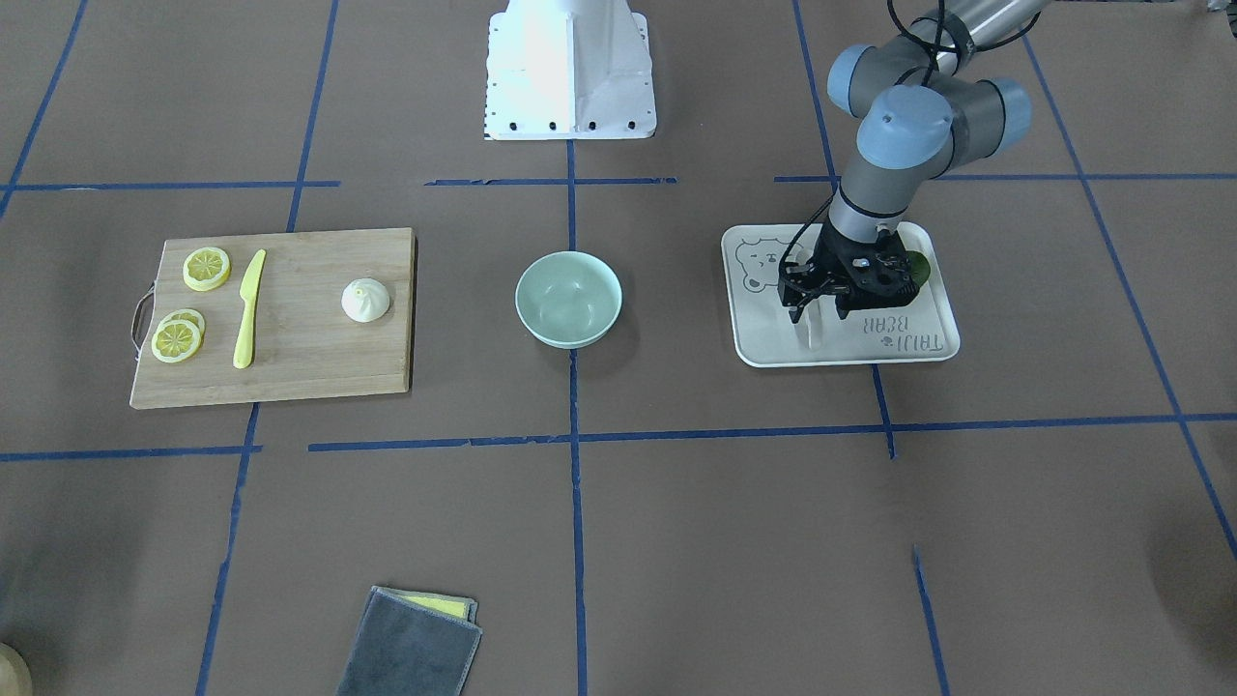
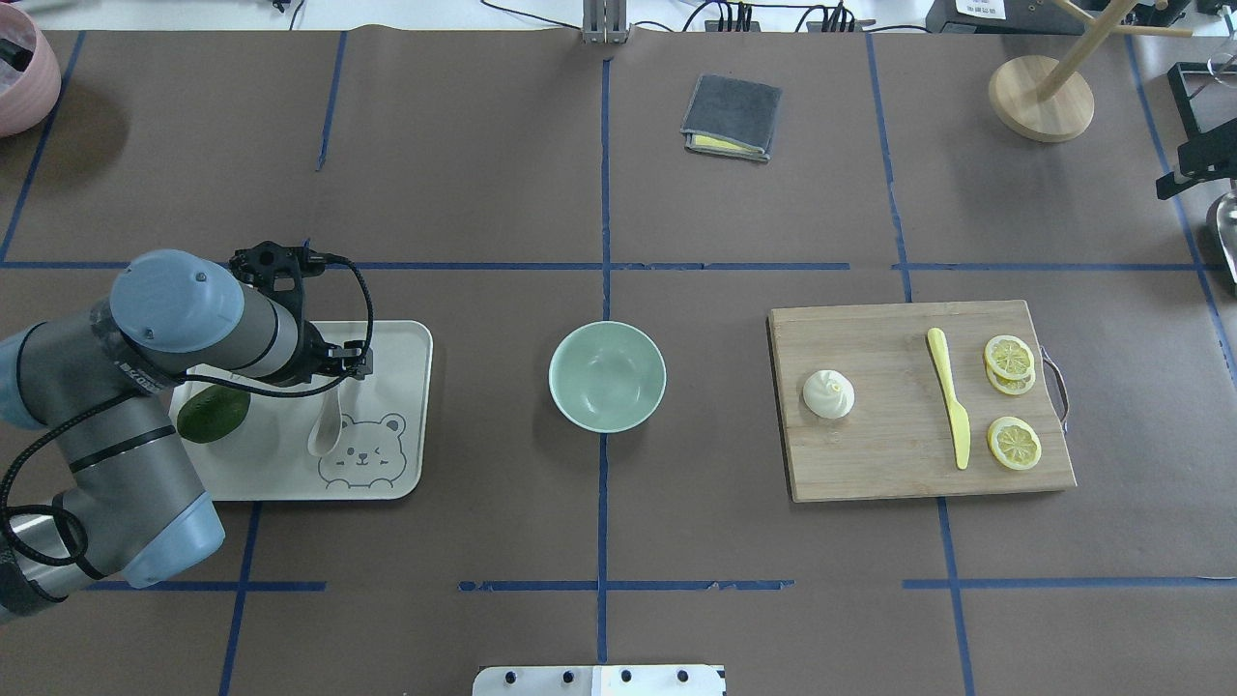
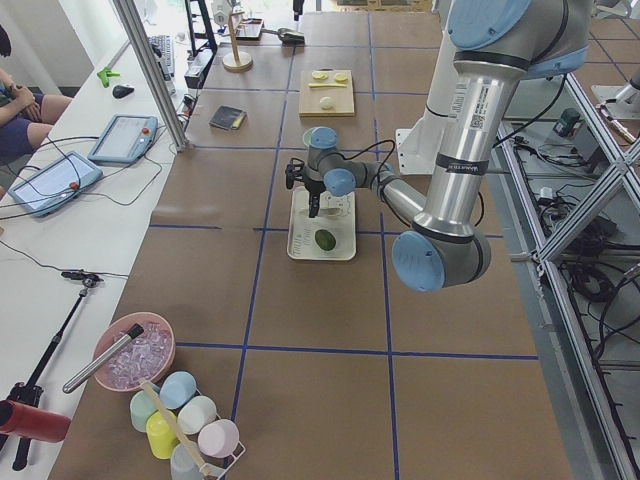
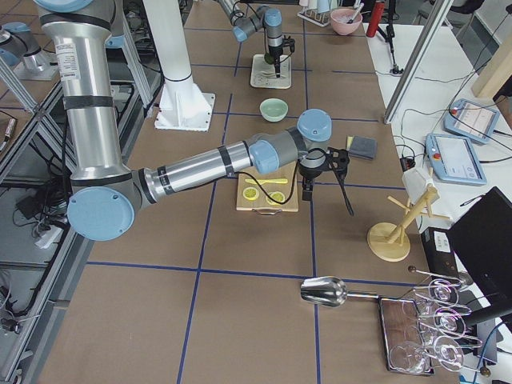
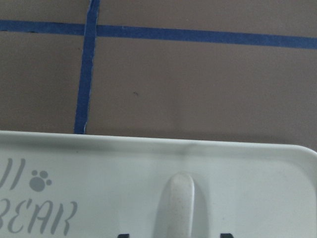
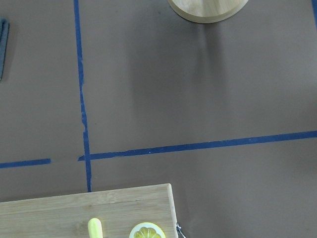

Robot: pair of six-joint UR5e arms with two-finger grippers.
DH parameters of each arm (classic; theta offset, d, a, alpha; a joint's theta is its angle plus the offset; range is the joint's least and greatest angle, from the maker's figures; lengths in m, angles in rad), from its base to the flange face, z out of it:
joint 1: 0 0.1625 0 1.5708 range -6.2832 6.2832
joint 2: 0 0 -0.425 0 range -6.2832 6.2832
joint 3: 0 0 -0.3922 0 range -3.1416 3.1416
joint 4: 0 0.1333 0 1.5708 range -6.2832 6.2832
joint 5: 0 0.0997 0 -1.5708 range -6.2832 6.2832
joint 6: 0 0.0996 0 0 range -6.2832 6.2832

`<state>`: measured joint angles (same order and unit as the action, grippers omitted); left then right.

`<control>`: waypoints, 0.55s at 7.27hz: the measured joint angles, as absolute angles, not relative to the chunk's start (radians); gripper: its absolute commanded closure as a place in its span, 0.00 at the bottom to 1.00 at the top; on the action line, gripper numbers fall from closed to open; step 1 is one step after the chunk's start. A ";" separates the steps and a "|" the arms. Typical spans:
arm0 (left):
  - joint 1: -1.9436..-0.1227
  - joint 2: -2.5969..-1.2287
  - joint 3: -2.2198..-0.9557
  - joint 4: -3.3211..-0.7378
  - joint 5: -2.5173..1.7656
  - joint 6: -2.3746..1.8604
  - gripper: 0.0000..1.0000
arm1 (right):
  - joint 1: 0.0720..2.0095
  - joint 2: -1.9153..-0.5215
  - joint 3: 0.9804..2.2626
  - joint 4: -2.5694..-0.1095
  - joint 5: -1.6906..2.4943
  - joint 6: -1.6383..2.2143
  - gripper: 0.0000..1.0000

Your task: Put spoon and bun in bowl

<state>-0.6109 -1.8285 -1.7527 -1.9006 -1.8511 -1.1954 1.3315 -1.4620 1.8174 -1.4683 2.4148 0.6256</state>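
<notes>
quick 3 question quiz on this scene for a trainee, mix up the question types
1. True or false: the bun lies inside the bowl.
2. The spoon lies on: A) the cutting board B) the bear tray C) the grey cloth.
3. Fill in: the pincer over the spoon's handle belongs to the robot's ____ arm.
Key: 1 false; 2 B; 3 left.

Brown table under a blue tape grid, white side bench alongside.
</notes>
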 measured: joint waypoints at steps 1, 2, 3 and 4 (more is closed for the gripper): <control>-0.610 -1.828 -1.751 -1.901 -1.851 -1.196 0.63 | 1.321 -1.454 1.823 -1.469 2.414 0.643 0.00; -0.609 -1.829 -1.749 -1.901 -1.850 -1.195 0.68 | 1.313 -1.447 1.825 -1.469 2.413 0.653 0.00; -0.609 -1.829 -1.748 -1.901 -1.850 -1.195 0.83 | 1.307 -1.440 1.825 -1.469 2.412 0.661 0.00; -0.609 -1.828 -1.749 -1.901 -1.850 -1.195 1.00 | 1.300 -1.434 1.825 -1.469 2.412 0.675 0.00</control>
<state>-0.6091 -1.8283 -1.7495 -1.9006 -1.8496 -1.1950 1.3000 -1.4336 1.8254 -1.4686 2.4117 0.6749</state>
